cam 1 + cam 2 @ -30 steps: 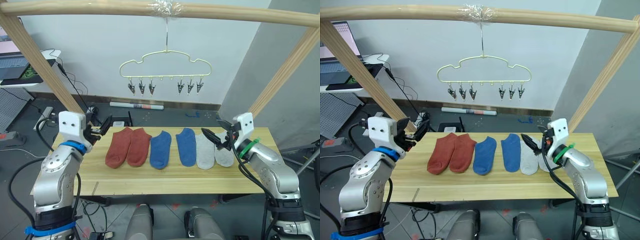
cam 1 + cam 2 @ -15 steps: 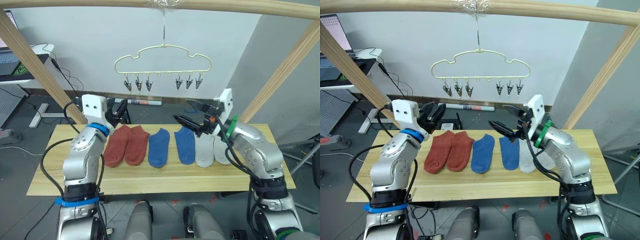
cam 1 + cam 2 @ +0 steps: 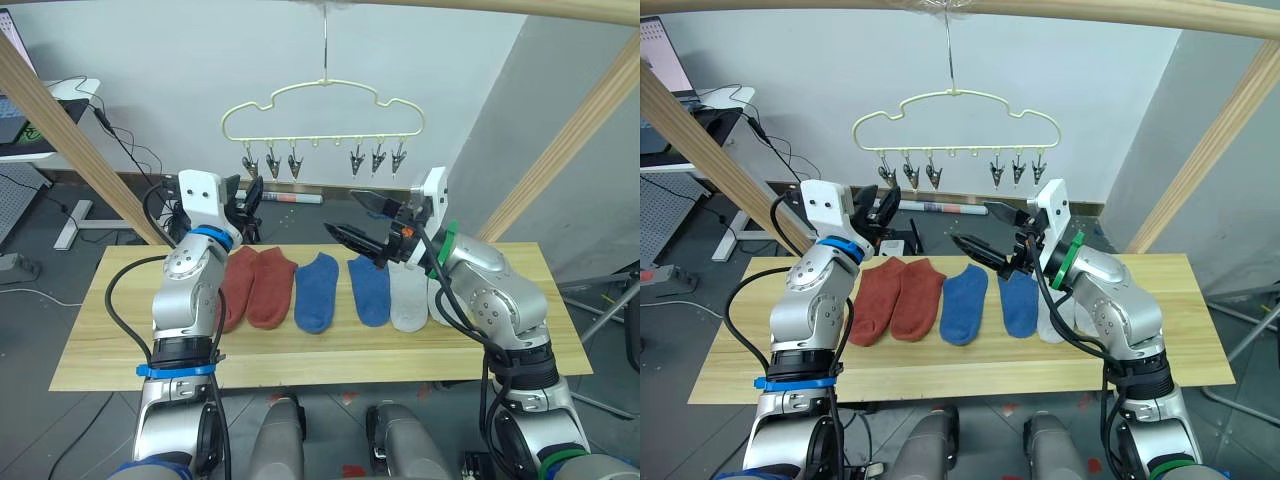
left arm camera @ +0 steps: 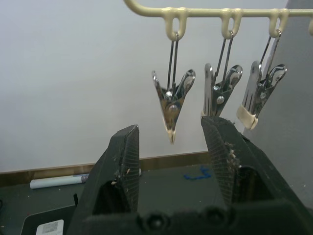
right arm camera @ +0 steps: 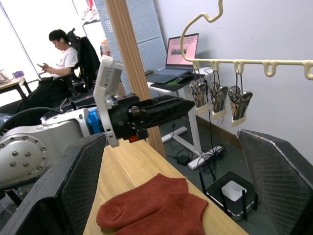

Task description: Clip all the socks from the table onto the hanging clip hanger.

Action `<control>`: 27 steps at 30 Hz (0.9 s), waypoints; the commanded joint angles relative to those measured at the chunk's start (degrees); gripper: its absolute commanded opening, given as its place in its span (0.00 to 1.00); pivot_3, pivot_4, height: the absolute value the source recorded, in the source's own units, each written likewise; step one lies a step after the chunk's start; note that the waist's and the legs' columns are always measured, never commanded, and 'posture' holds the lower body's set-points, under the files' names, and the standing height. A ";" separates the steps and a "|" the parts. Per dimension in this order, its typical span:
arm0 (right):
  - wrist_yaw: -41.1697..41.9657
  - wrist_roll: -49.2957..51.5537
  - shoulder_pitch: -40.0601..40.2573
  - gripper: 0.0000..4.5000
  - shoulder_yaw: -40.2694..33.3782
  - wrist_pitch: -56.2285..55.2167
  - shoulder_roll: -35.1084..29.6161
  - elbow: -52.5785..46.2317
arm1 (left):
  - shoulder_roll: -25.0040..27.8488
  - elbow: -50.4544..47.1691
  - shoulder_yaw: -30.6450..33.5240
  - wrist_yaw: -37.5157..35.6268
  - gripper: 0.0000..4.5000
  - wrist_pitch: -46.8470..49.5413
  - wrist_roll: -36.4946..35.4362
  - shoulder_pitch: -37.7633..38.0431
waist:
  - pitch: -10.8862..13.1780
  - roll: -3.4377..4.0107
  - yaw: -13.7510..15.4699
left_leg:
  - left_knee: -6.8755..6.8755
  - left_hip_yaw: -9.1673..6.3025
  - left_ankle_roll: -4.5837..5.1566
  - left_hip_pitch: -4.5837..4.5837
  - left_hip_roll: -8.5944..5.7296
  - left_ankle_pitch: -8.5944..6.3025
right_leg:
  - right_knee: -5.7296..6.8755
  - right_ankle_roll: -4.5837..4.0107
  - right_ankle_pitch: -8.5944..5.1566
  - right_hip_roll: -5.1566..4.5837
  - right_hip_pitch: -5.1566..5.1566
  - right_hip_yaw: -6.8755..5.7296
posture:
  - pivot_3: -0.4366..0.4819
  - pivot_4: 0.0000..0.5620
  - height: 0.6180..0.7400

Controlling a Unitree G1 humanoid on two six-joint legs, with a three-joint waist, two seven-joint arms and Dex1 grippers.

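Bright even indoor light, soft shadows, sharp.

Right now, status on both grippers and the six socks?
Left gripper open, empty, raised below the pale-yellow cloud-shaped clip hanger. Right gripper open, empty. Six ankle socks flat on the wooden plank table, none clipped. Nothing blocking.

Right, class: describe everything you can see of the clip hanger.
The clip hanger is thin pale-yellow wire bent into a cloud outline, hanging by its hook from the wooden pole above the table. Six small metal clips dangle in two groups of three, all empty. Nothing grips it; the left gripper sits open just below one clip.
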 commanded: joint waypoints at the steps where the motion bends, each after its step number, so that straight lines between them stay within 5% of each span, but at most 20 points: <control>1: -0.09 1.76 -1.55 1.00 0.15 0.39 0.31 -3.51 | -0.09 0.94 0.05 0.55 0.49 -2.61 0.70 -2.41 | 0.07 0.00 -0.06 | 0.00 0.00 0.00 0.00 0.00 0.00 | 0.01 0.00 0.00 0.00 0.00 0.00 | 0.46 0.50 1.00; 27: -4.45 6.04 -1.90 1.00 -1.62 4.96 1.18 -5.97 | 0.21 5.99 0.05 2.69 0.49 -7.66 2.88 -6.99 | 0.99 -0.07 -1.37 | -0.01 0.02 -0.01 -0.04 0.00 0.00 | 0.02 0.06 -0.01 0.00 -0.07 0.01 | 0.44 0.51 1.00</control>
